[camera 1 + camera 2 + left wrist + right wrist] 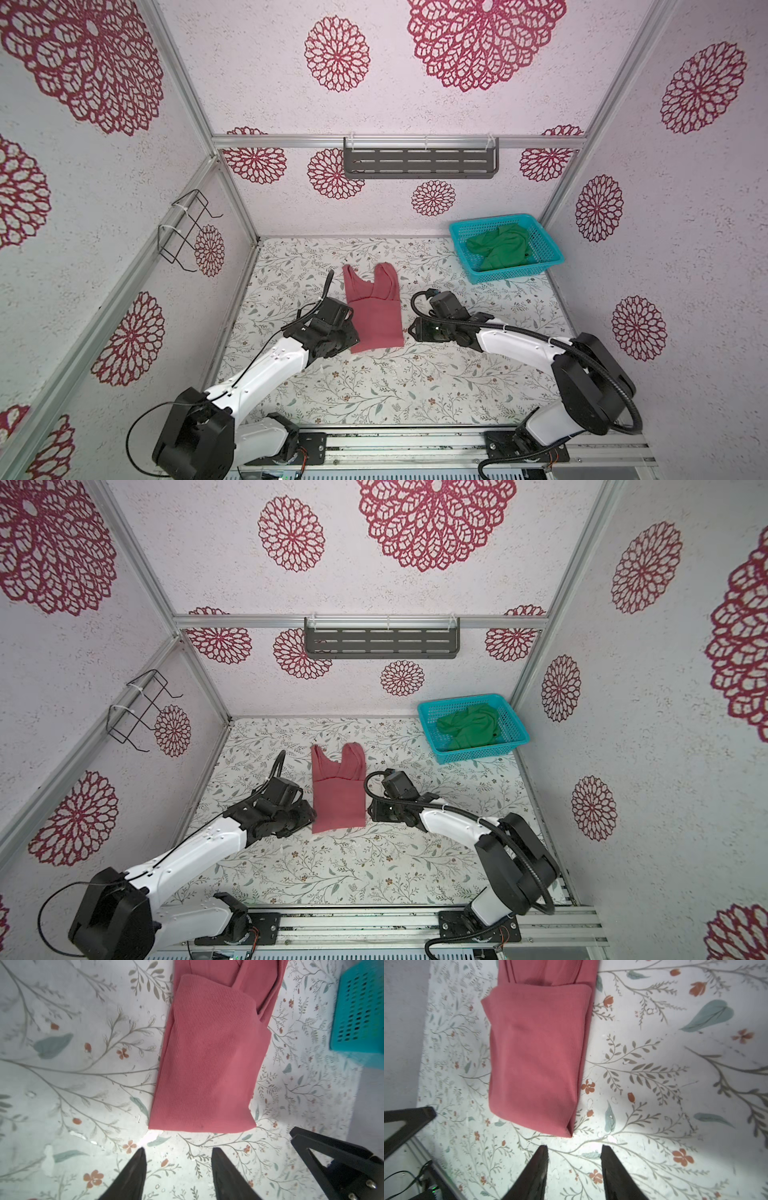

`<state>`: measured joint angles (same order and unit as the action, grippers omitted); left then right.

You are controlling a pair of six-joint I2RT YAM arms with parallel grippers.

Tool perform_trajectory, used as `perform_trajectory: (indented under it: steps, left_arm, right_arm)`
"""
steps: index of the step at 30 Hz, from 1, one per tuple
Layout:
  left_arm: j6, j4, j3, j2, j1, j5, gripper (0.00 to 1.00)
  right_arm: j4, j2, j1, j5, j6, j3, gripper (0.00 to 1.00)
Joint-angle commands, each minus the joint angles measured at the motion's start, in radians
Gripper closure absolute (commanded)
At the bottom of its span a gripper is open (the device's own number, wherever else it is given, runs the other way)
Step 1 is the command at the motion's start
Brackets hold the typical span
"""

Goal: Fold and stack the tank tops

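Note:
The dusty pink tank top (376, 316) (338, 798) lies on the floral table, its lower part folded up over the body, with its straps toward the back wall. My left gripper (178, 1150) is open just short of the pink top's near edge (203, 1126), touching nothing. My right gripper (574, 1147) is open as well, just off the near right corner (566, 1130) of the pink tank top (537, 1053). In both top views the left gripper (353, 337) (311, 814) and right gripper (413, 331) (371, 810) flank the pink top's near end. The green tank top (500, 249) (469, 728) lies crumpled in the basket.
The turquoise mesh basket (515, 275) (478, 754) (361, 1012) stands at the back right corner of the table. A grey slotted shelf (419, 162) hangs on the back wall and a wire rack (187, 232) on the left wall. A metal rail (395, 444) runs along the front.

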<state>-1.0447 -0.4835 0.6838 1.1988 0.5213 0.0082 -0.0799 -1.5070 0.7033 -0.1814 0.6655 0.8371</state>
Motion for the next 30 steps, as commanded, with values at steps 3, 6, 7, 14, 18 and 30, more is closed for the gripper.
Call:
perform_trajectory:
  steps: [3,6,7,14,18,30]
  left_arm:
    - [-0.261,0.283,-0.246,-0.05,0.017,0.092,0.45]
    - [-0.332,0.39,-0.307,-0.038,0.037,0.081,0.41]
    - [-0.34,0.395,-0.313,-0.032,0.043,0.073,0.4]
    - [-0.405,0.553,-0.401,0.035,0.061,0.048,0.42]
    - [-0.405,0.544,-0.402,0.057,0.062,0.027,0.46]
    - [-0.389,0.507,-0.393,0.082,0.06,-0.051,0.62]
  right_arm:
    - [0.147,0.0,0.014,-0.095,0.152,-0.119,0.46]
    - [0.264,-0.043,0.04,-0.126,0.211,-0.15,0.42]
    - [0.295,-0.057,0.048,-0.128,0.227,-0.158,0.41]
    - [0.448,-0.165,0.082,-0.126,0.299,-0.189,0.42]
    - [0.465,-0.199,0.091,-0.105,0.317,-0.189,0.45]
    - [0.427,-0.232,0.092,-0.054,0.31,-0.18,0.57]
